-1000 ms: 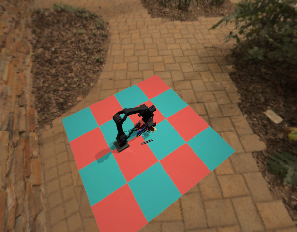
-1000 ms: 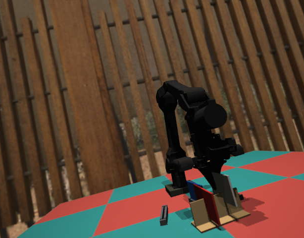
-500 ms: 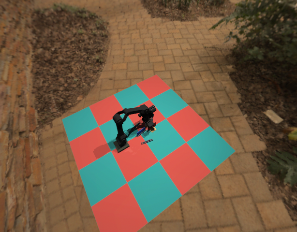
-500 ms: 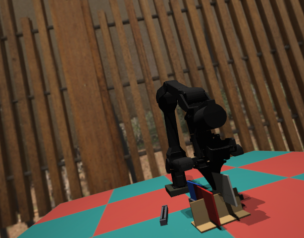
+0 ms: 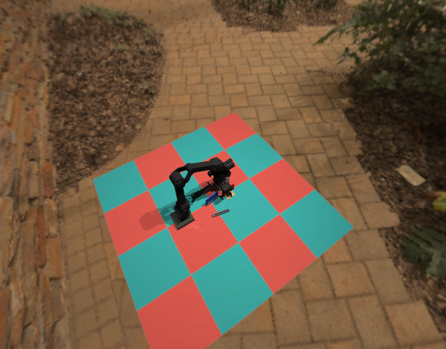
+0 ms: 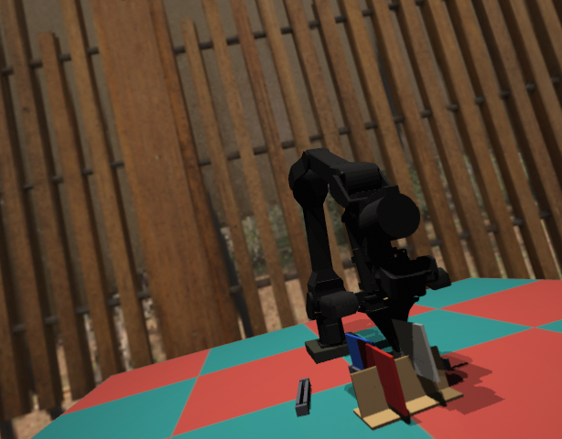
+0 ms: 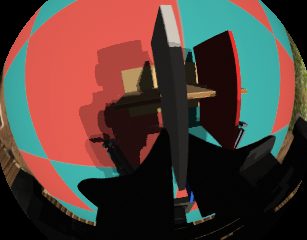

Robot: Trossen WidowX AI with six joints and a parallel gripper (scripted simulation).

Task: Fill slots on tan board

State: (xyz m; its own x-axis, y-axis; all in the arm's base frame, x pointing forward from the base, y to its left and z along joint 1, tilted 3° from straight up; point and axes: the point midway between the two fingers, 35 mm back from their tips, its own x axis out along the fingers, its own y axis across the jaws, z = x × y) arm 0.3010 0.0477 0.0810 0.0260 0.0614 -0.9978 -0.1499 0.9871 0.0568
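Note:
The tan board (image 5: 229, 195) (image 6: 366, 391) (image 7: 200, 93) stands on its foot. A red board (image 6: 387, 378) (image 7: 218, 90) stands upright and crosswise in one of its slots, with its lower edge down by the foot. My gripper (image 6: 397, 351) (image 7: 168, 132) is shut on a grey board (image 6: 426, 351) (image 7: 173, 75). It holds that board upright and crosswise over the other end of the tan board, its near lower corner above the foot. The notch is hidden, so its fit on the slot cannot be told. A blue board (image 5: 212, 198) (image 6: 354, 351) (image 7: 190, 192) stands in its holder behind the tan board.
An empty dark holder (image 5: 220, 213) (image 6: 302, 397) (image 7: 240, 135) lies on the red board's side. Another dark holder (image 7: 113, 150) lies on the grey board's side. The arm's base (image 5: 182, 219) (image 6: 324, 350) is beyond the blue board.

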